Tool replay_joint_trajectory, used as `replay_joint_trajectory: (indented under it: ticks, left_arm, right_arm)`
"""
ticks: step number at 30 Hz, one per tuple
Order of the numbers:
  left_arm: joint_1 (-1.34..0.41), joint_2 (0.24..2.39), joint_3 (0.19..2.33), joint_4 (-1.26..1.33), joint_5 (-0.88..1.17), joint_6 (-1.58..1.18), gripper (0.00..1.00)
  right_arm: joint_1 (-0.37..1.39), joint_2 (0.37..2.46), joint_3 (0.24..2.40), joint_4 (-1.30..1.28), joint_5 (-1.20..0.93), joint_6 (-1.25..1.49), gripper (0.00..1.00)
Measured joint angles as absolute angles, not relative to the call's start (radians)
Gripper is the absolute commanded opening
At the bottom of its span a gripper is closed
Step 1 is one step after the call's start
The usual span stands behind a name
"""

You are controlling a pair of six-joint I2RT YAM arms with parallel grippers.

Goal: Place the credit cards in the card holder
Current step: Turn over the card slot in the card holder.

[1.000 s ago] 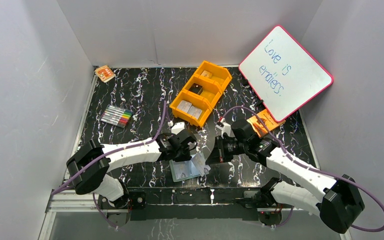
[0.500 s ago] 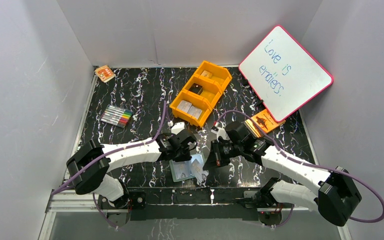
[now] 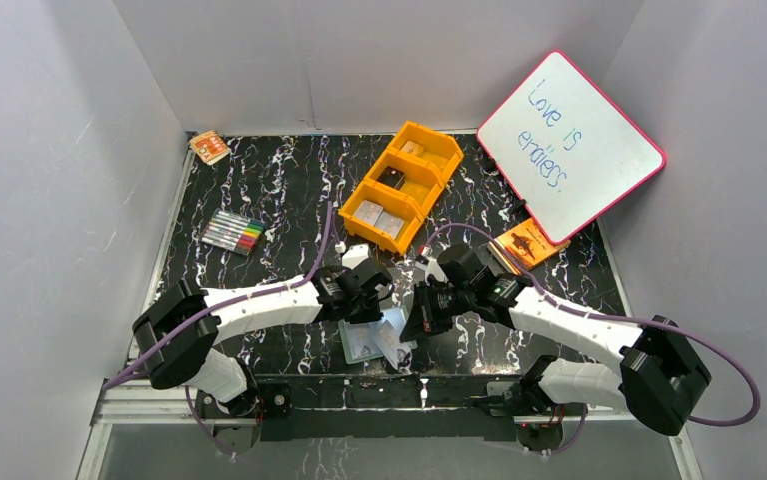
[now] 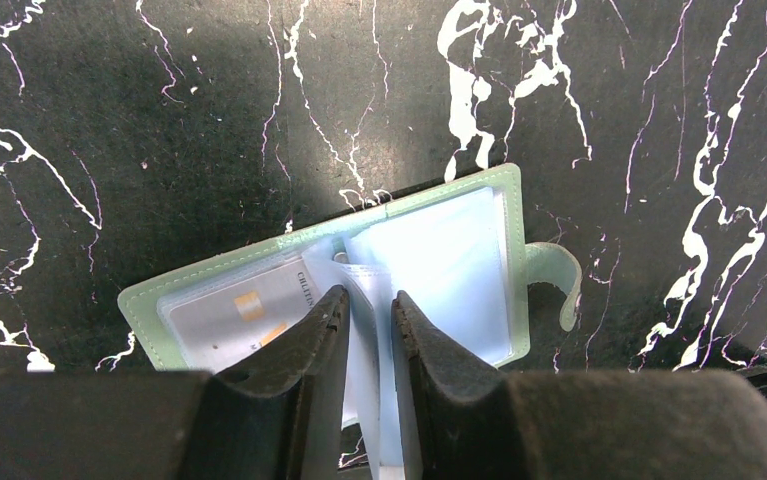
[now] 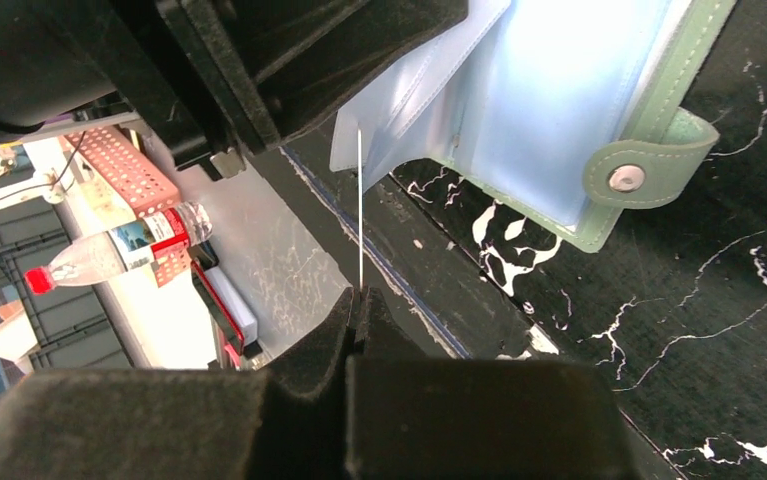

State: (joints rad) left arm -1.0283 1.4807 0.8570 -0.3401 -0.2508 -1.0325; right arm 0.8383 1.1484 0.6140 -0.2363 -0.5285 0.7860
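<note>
Pale-blue plastic of the open card holder (image 4: 449, 260), lying at the near edge of the table (image 4: 159, 120), is pinched upright by the left gripper (image 4: 364, 300). To its right, the right gripper (image 5: 359, 305) clamps a credit card (image 5: 360, 215) edge-on, long axis pointing at that lifted pocket's mouth.

Black worktop (image 3: 279, 190), veined with white.

Toward the back, near the middle: an orange three-compartment tray (image 3: 371, 185), set on a slant.

In the far left corner: a small orange patterned packet (image 3: 209, 147).

On the left, well apart from the tray: a set of coloured markers (image 3: 231, 232), laid side by side.

At the right: a pink-framed whiteboard (image 3: 569, 145), tilted, handwritten "Love is endless."

Under its lower corner: a flat orange piece (image 3: 527, 243) with a dark print, partly covered.

Near the front edge, at the middle: the card holder (image 3: 371, 342), lying open, pale blue clear pockets facing up, snap tab out to one side.
</note>
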Motion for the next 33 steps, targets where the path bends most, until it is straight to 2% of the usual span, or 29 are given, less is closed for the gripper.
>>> replay_joint_trajectory:
  ticks: [6,10,14,20,23,27,31,33]
  left_arm:
    - [-1.028,1.476,0.857,-0.343,-0.25,-1.031,0.4]
    - [-1.028,1.466,0.857,-0.346,-0.249,-1.032,0.46]
    - [-1.027,1.442,0.857,-0.348,-0.247,-1.033,0.45]
    - [-1.027,1.408,0.841,-0.363,-0.249,-1.034,0.26]
    - [-1.027,1.397,0.829,-0.379,-0.253,-1.037,0.22]
    - [-1.027,1.38,0.809,-0.398,-0.26,-1.041,0.23]
    - [-1.026,1.345,0.781,-0.416,-0.268,-1.048,0.34]
    - [-1.026,1.337,0.777,-0.425,-0.27,-1.049,0.35]
  right_arm:
    - [0.838,1.153,0.614,-0.265,-0.469,0.786,0.0]
    - [0.838,1.153,0.614,-0.285,-0.444,0.785,0.0]
    - [0.838,1.154,0.614,-0.29,-0.427,0.785,0.0]
    - [0.838,1.159,0.614,-0.298,-0.405,0.783,0.0]
    - [0.838,1.159,0.614,-0.299,-0.396,0.783,0.0]
    - [0.838,1.159,0.614,-0.302,-0.39,0.783,0.0]
    - [0.838,1.159,0.614,-0.308,-0.387,0.782,0.0]
    - [0.838,1.16,0.614,-0.309,-0.388,0.782,0.0]
